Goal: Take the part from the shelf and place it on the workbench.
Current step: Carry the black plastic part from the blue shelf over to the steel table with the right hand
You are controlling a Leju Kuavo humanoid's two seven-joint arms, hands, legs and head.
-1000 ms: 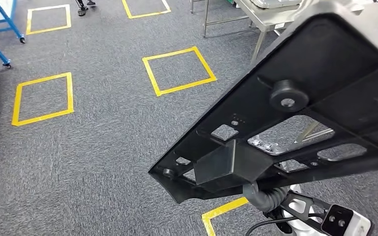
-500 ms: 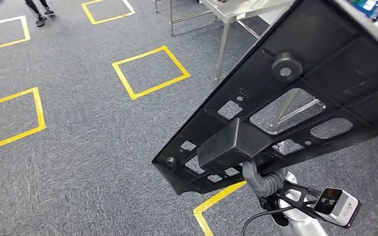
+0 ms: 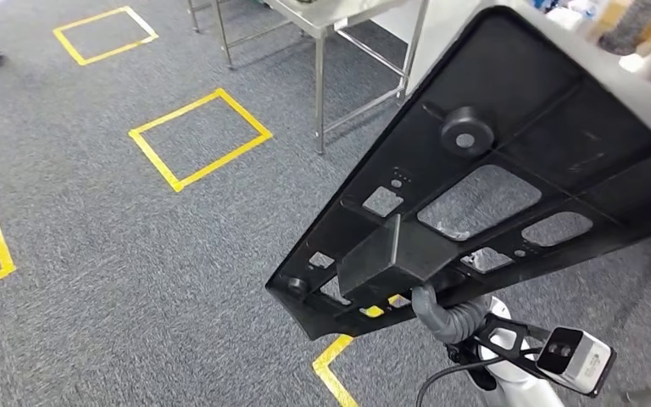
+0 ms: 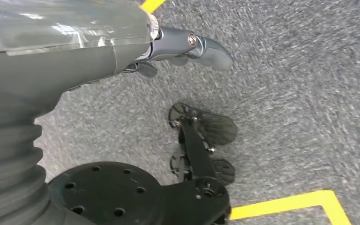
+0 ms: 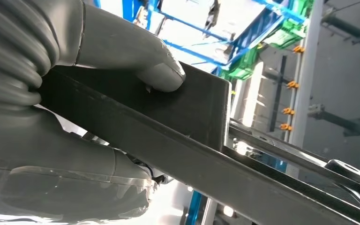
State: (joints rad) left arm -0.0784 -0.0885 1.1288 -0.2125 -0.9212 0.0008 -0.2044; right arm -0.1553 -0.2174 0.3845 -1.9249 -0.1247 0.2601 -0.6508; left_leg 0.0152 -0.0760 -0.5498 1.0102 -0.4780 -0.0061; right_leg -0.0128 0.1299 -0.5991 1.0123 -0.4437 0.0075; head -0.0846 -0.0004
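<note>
Right wrist view | right robot hand clamps part; left robot hand loose

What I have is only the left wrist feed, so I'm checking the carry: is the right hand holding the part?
Observer: Yes. The right hand grips the black part, its thumb pressed on the part's rectangular block.
Operator: How does the part sit?
Observer: Tilted, with its narrow end low over the grey carpet.
Operator: Any workbench near?
Observer: A steel table stands ahead, beside a yellow taped square on the floor.
</note>
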